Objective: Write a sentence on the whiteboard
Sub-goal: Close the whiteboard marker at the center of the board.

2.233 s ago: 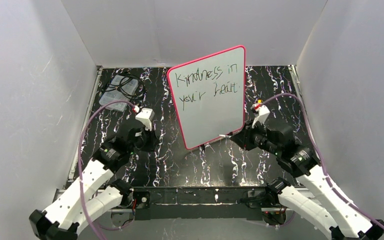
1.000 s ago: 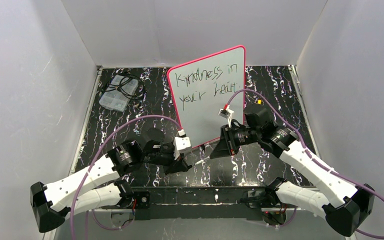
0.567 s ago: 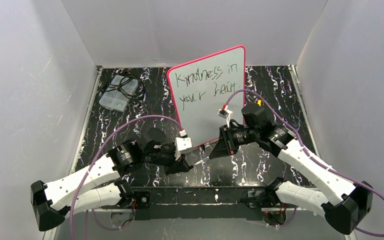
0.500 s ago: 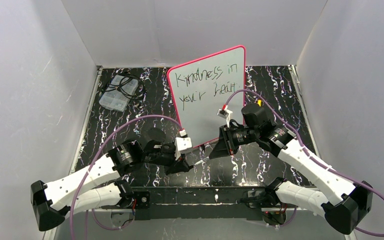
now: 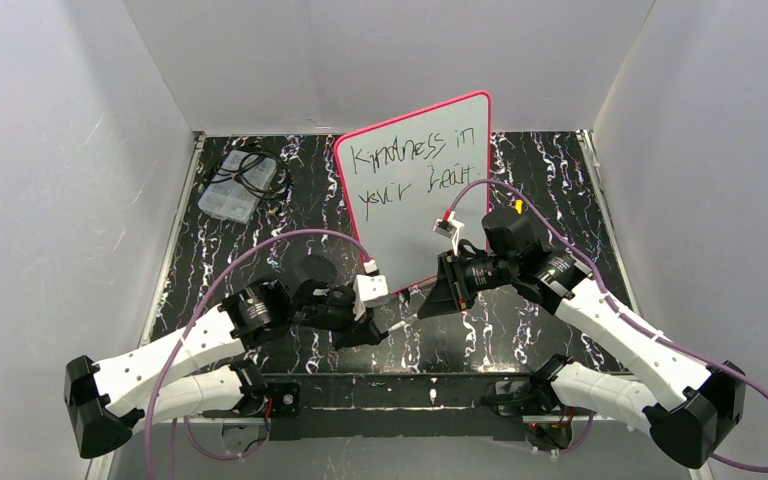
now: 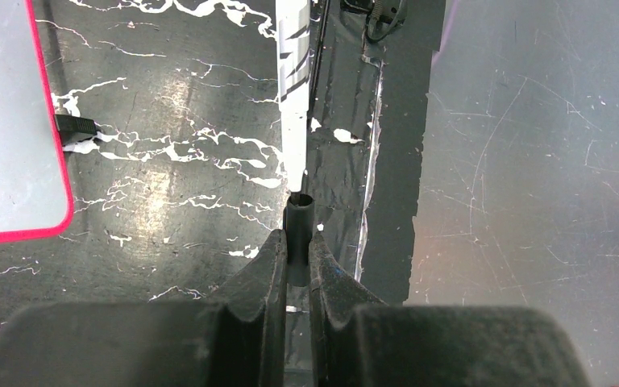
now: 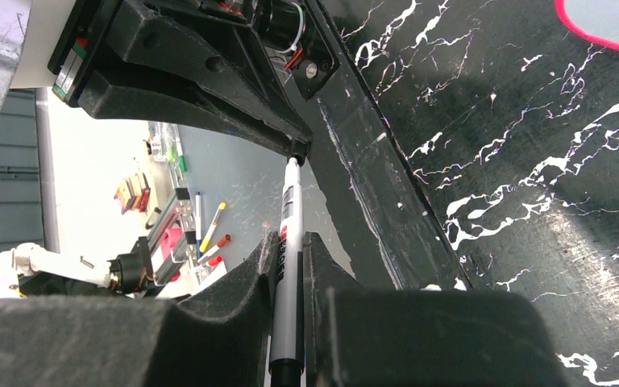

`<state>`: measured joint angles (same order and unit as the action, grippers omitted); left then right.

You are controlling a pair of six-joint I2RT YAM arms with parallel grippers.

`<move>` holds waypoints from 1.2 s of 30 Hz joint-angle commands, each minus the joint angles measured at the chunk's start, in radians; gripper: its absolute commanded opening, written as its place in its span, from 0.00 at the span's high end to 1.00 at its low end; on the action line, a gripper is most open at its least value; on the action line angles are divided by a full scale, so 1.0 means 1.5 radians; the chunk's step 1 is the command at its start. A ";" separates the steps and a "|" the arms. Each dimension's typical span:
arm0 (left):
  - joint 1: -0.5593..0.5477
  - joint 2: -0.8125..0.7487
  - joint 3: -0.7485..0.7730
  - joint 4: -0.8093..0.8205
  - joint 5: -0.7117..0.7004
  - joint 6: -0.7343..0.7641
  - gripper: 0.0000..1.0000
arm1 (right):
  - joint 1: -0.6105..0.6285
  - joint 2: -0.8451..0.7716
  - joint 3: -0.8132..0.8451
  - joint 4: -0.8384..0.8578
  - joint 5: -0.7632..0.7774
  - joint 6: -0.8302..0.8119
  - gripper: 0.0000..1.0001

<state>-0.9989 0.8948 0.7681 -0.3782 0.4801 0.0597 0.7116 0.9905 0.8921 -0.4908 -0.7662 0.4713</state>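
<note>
The left pincer (image 6: 297, 239) is clamped on a dark cap (image 6: 298, 211), mouth outward, just in front of the bottom edge of the whiteboard (image 5: 425, 235). The right pincer (image 7: 290, 242) grips a white marker (image 7: 288, 205) by its barrel, tip aimed at that cap, lined up, I judge, for capping. The marker's label is too small to read. Behind both, the whiteboard stands upright on the surface (image 5: 260, 215). Its sentence (image 5: 415, 165) reads "Kindness in your heart", apparently finished.

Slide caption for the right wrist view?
Right hand grips the marker, its tip meeting the cap held in the left hand at the table's near edge; whiteboard corner top right.
</note>
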 commanded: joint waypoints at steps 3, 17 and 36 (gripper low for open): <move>-0.005 -0.006 0.028 0.011 0.014 0.005 1.00 | 0.005 0.004 -0.001 0.022 -0.006 -0.006 0.99; -0.006 -0.017 0.017 0.011 0.006 0.002 1.00 | 0.005 -0.004 -0.004 0.013 0.001 -0.007 0.99; -0.006 -0.002 0.026 0.029 -0.002 -0.011 1.00 | 0.006 0.003 -0.009 0.021 0.008 -0.005 0.99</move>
<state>-1.0035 0.8886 0.7677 -0.3622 0.4747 0.0517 0.7139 0.9901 0.8856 -0.4915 -0.7586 0.4713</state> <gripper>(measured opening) 0.067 0.206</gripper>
